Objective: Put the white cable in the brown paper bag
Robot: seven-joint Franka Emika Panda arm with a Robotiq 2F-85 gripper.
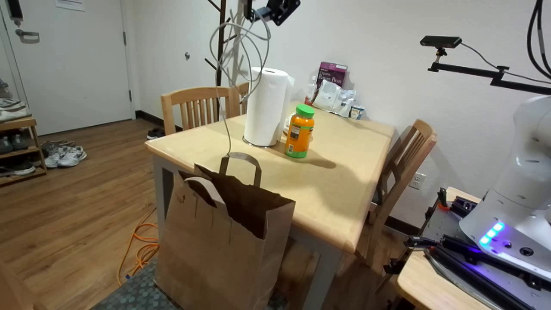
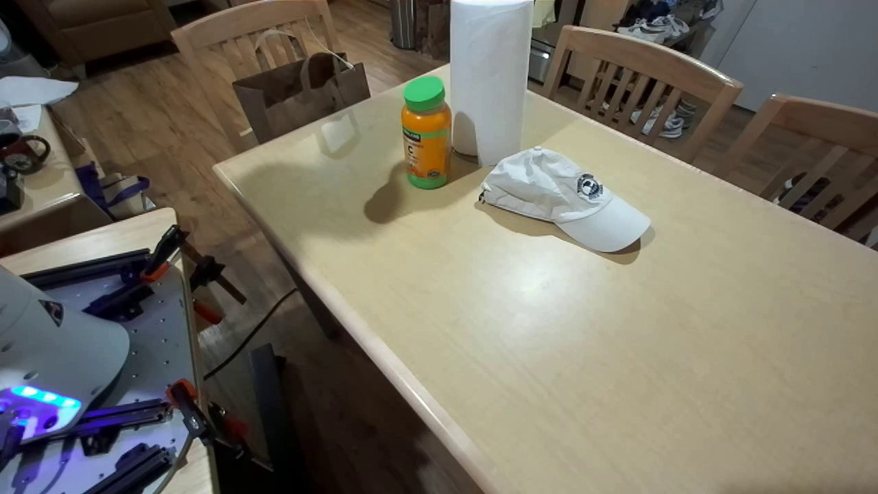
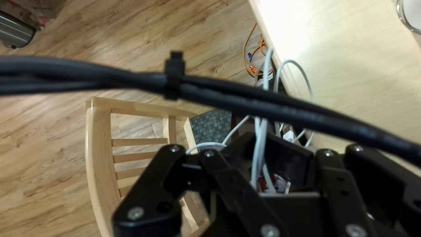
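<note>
Gripper (image 3: 264,148), black and jointed, has its fingers drawn close together with a long, thin white cable (image 3: 262,131) pinched between them. In the wrist view the tips are at four o'clock, partly covered by strands of the cable.

In an exterior view the gripper is high at twelve o'clock, and the cable hangs below it in loose, tangled loops. One strand drops to the far handle of a brown paper bag (image 1: 215,249); whether its end goes inside cannot be told. The bag is at seven o'clock there, well below the gripper, upright on a chair seat (image 1: 133,292), mouth facing up, both handles arched. Beside it is a pale wooden table (image 1: 340,185).

On the table stands a white paper towel roll (image 1: 269,112), its edge crossed by the cable's loops. Just off it at four o'clock is an orange bottle (image 1: 297,137) with a green lid. Farther back, at one o'clock in the view, are a purple cereal box (image 1: 331,73) and white pouches (image 1: 327,95). The robot's white base (image 1: 512,185) is at three o'clock. In an exterior view, a white cap (image 2: 549,185) lies on the table at five o'clock from the roll, brim pointing to four o'clock.
</note>
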